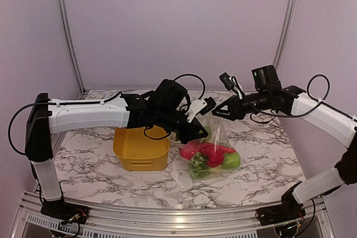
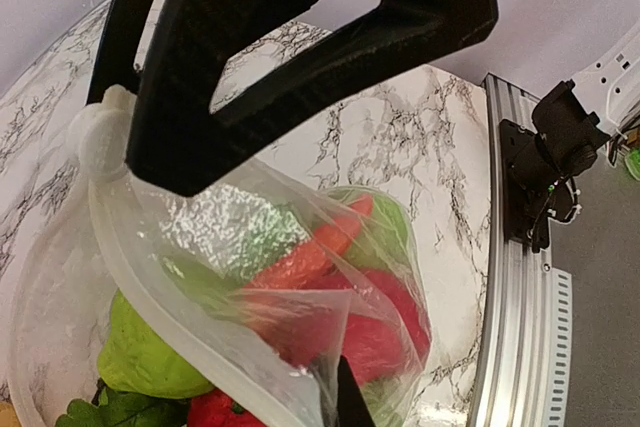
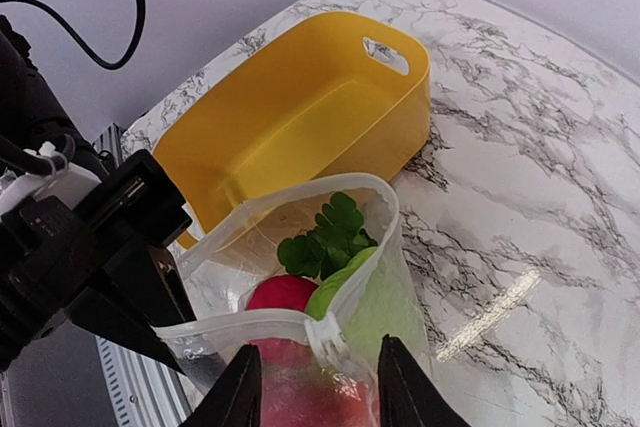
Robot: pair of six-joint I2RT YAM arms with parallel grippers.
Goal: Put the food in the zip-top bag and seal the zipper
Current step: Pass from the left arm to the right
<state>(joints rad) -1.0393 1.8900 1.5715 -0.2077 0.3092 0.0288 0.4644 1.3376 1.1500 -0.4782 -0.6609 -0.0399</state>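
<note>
Bench: white marble-patterned bench (image 1: 262,154), with bin and bag side by side about midway between its left and right edges.
Bin: yellow plastic bin (image 1: 142,163) with a slot handle in its end wall, just left of the bag.
Bag: clear soft plastic zip-top bag (image 1: 218,137), bottom resting on the bench, mouth pulled up off it.
Food: all seen pieces inside the bag – red plastic toy pieces (image 1: 209,150), a light green rounded one (image 1: 230,161), dark green leaves (image 3: 330,232), an orange-red carrot (image 2: 310,252).
Zipper: thin clear strip (image 3: 300,194) round the mouth, gaping in an open loop; small white clip (image 3: 325,332) on the near side of the strip.
Left gripper: (image 1: 199,132) clenched on the bag's mouth edge at its left end, holding it up.
Right gripper: (image 3: 318,352) closing – fingers partly open at the near rim, one on either side of the white clip; contact with the plastic not clear.
</note>
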